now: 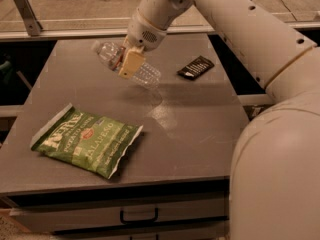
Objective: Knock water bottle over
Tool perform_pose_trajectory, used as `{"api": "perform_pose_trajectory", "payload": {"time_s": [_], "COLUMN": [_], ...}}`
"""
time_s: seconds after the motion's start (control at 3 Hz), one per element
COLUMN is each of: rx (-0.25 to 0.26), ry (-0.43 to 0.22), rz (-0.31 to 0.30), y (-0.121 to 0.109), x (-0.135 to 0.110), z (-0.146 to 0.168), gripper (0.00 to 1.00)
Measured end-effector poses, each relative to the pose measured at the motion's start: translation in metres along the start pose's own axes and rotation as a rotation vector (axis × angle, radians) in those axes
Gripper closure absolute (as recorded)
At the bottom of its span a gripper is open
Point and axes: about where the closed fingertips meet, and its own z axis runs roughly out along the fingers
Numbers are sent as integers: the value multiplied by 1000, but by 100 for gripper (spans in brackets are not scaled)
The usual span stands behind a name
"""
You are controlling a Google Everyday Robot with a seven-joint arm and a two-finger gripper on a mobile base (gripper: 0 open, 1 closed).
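The water bottle (145, 74) is a clear ribbed plastic bottle, tipped far over with its cap end pointing to the upper left and its base toward the lower right, just above the grey table (200, 124). My gripper (129, 64) comes down from the white arm at the top and its tan fingers (131, 62) lie across the bottle's upper part, where the label band is. The cap is hard to make out.
A green chip bag (87, 141) lies flat at the table's front left. A small dark packet (195, 67) lies at the back right. My white arm and body fill the right side. A drawer handle (139, 215) is below the front edge.
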Motion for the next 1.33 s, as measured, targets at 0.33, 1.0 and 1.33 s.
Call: {"api": "perform_pose_trajectory", "payload": {"time_s": [0.33,1.0,1.33], "rx": [-49,-81,-76], "ry": [52,91,94], "rz": [-35,-81,-76], "y": [8,13,11], "x": [0,-4,-1], "z": [13,24,23], "gripper": [35,0,0]}}
